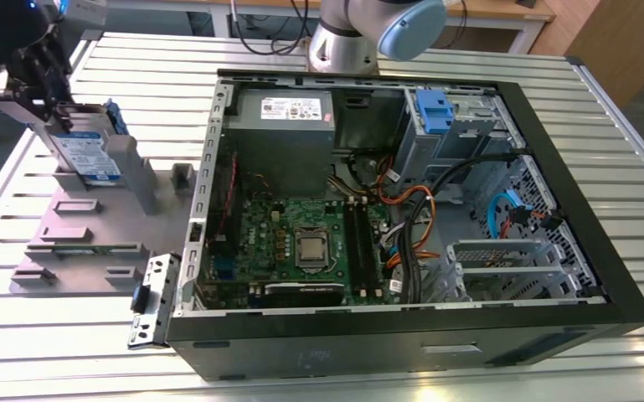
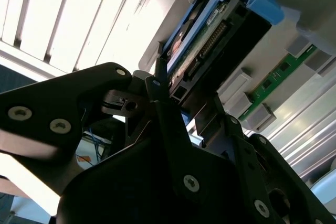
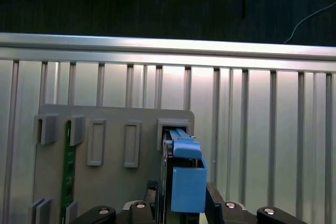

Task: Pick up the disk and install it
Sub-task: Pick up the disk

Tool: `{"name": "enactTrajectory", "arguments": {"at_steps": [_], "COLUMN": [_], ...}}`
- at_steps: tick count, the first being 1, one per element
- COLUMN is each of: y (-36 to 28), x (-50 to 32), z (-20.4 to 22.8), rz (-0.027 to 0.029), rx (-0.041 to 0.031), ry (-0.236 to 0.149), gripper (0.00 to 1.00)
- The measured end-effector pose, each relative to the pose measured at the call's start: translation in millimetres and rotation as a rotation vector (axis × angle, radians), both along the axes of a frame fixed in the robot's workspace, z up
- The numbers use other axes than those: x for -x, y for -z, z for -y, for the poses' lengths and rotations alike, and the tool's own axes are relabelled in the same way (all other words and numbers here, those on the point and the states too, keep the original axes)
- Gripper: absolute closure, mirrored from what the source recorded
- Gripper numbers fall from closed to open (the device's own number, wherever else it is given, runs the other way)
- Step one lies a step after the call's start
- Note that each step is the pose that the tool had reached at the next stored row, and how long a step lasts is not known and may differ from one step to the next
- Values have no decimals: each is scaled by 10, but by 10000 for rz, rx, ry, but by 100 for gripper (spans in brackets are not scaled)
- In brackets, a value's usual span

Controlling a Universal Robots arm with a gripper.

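Observation:
The disk [image 1: 85, 155] stands upright on its edge in a slot of the grey fixture [image 1: 87, 243], at the exterior view's left. It is a silver drive with a white-and-blue label and a blue carrier frame. My gripper [image 1: 63, 115] sits over its top, with the fingers pressed on both flat sides. In the first wrist view the black fingers [image 3: 212, 199] flank the blue carrier of the disk [image 3: 186, 177]. The second wrist view shows the disk [image 2: 220, 30] caught between the gripper's [image 2: 186, 95] tips, connector edge showing.
An open computer case [image 1: 623, 276] lies at the exterior view's right, with a motherboard, cables, a grey power supply [image 1: 282, 113] and a drive bay holding a blue clip [image 1: 439, 113]. A green memory stick [image 3: 67, 166] sits in the fixture. The arm's base [image 1: 350, 38] stands behind the case.

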State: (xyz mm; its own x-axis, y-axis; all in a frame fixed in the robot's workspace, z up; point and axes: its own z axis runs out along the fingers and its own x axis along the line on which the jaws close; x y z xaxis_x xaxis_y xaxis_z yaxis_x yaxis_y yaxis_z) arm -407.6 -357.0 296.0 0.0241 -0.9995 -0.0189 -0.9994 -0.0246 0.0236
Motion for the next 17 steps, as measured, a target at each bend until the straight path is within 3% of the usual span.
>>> {"name": "enactTrajectory", "arguments": {"at_steps": [17], "y": [60], "x": [133], "z": [0], "rz": [1], "rx": [0], "ry": [0], "gripper": [53]}}
